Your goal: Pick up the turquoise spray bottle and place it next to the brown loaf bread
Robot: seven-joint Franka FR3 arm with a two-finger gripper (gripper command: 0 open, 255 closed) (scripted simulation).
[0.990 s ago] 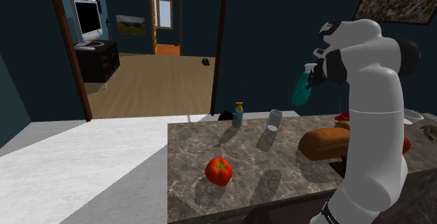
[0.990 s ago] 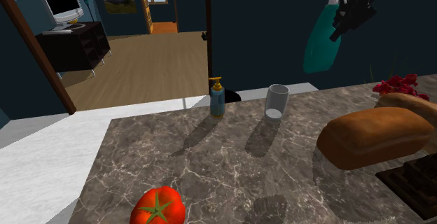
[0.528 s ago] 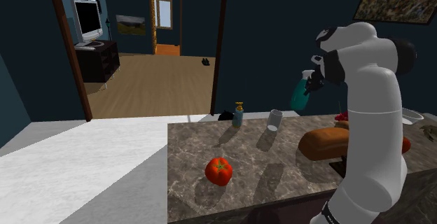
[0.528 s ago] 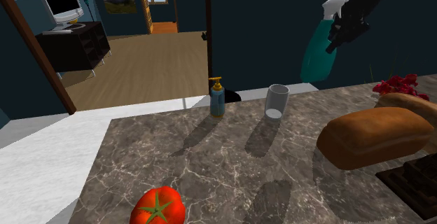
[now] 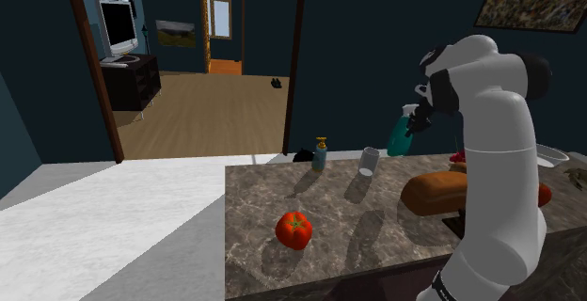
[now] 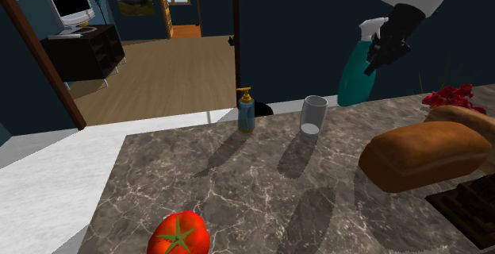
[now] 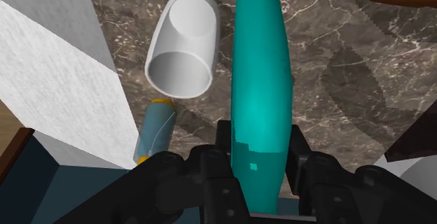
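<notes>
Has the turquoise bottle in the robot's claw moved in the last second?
Yes. In the second exterior view the turquoise spray bottle has sunk toward the counter: its base, earlier above the white cup, now hangs level with the cup's rim.

I see my gripper clasping the teal spray bottle near its neck, tilted in the air above the counter, between the cup and the brown loaf.

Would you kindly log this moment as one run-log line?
phase: carry | gripper: shut on bottle | bottle: airborne over counter, near cup | loaf: on counter, bottle not yet beside it
</notes>
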